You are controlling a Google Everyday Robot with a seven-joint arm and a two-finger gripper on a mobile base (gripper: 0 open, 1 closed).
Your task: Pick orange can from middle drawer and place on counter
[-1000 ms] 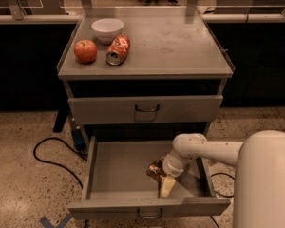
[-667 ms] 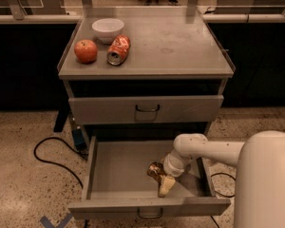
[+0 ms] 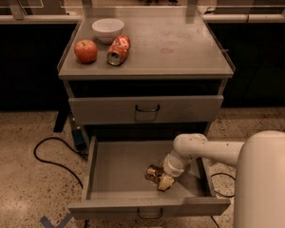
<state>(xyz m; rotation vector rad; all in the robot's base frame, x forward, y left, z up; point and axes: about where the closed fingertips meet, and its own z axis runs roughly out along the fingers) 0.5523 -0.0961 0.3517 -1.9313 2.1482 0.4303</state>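
Note:
The orange can (image 3: 153, 173), small, shiny gold-brown and wrinkly, lies on the grey floor of the open middle drawer (image 3: 118, 167), right of its middle. My gripper (image 3: 163, 180) reaches down into the drawer from the right on the white arm and sits right against the can's right side; one pale fingertip (image 3: 165, 182) shows beside the can. The counter (image 3: 180, 46) is the grey cabinet top above, with a closed drawer between it and the open one.
On the counter's left stand a white bowl (image 3: 108, 29), a red apple (image 3: 86, 51) and a red-orange can (image 3: 118, 50) lying on its side. A black cable (image 3: 47, 151) runs over the speckled floor at left. My white arm (image 3: 266, 175) fills the lower right.
My gripper has partly closed and is still closing; the gripper stays at the can in the drawer.

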